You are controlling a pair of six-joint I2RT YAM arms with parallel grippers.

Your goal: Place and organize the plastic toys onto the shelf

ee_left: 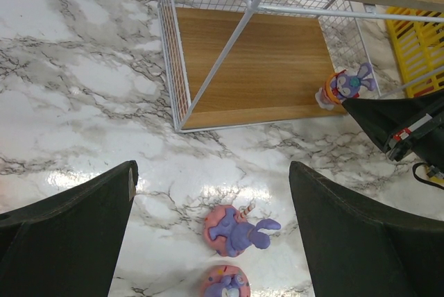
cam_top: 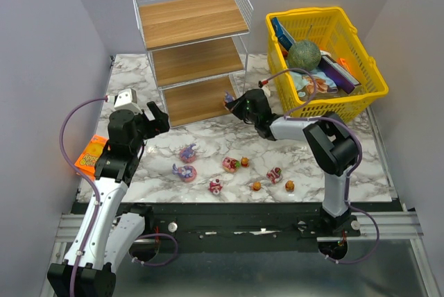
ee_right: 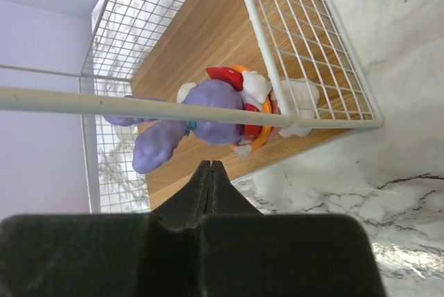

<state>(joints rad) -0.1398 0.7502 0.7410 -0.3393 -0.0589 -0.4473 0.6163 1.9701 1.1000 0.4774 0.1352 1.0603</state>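
The white wire shelf (cam_top: 192,46) with three wooden boards stands at the back. A purple toy (ee_right: 208,113) on an orange-red base stands at the front right corner of the bottom board (ee_left: 263,68); it also shows in the left wrist view (ee_left: 345,86) and the top view (cam_top: 227,98). My right gripper (ee_right: 209,166) is shut and empty just in front of it. My left gripper (ee_left: 211,203) is open above two pink-purple toys (ee_left: 237,230) on the table. Several other toys (cam_top: 231,164) lie on the marble in front.
A yellow lattice basket (cam_top: 361,68) holding a green ball (cam_top: 304,54) and other items stands at the back right. A flat orange packet (cam_top: 90,155) lies at the table's left edge.
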